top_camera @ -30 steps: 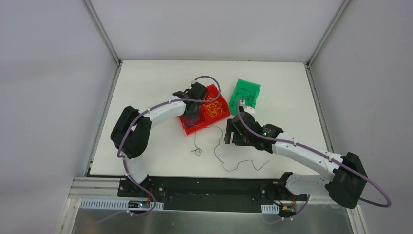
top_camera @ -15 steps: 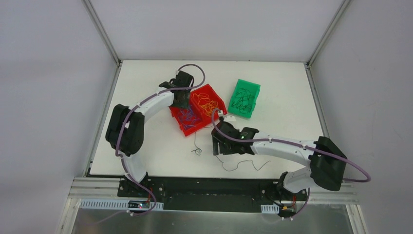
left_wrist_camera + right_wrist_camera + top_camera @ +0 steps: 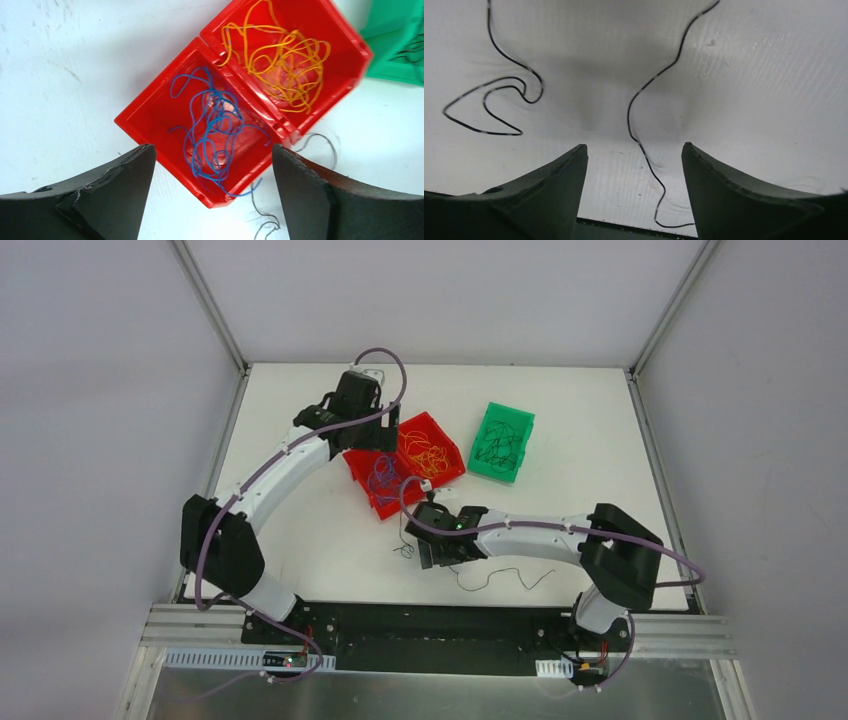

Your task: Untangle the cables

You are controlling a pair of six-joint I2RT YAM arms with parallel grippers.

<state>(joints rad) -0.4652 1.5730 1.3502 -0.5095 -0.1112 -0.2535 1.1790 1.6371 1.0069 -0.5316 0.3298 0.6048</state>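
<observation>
**Cable-sorting scene, seen from above and from both wrists.** The left gripper (image 3: 211, 150) is held above the red bin (image 3: 150, 110); its jaws are spread wide and nothing is held between them. The bin is divided into two compartments: the blue cables (image 3: 212, 130) are gathered in a loose tangle in one, and the orange cables (image 3: 277, 65) are coiled in the other. A green bin (image 3: 510, 412) is placed just beside the red one, and thin black cables (image 3: 498, 448) are seen inside it. The right gripper (image 3: 634, 147) is positioned low over the white table (image 3: 320, 540), in front of the red bin. Its jaws are parted and nothing is gripped. One loose black strand (image 3: 629, 112) is laid on the table in the gap between the fingers. A second, looped black strand (image 3: 499, 90) is laid apart from the first.
</observation>
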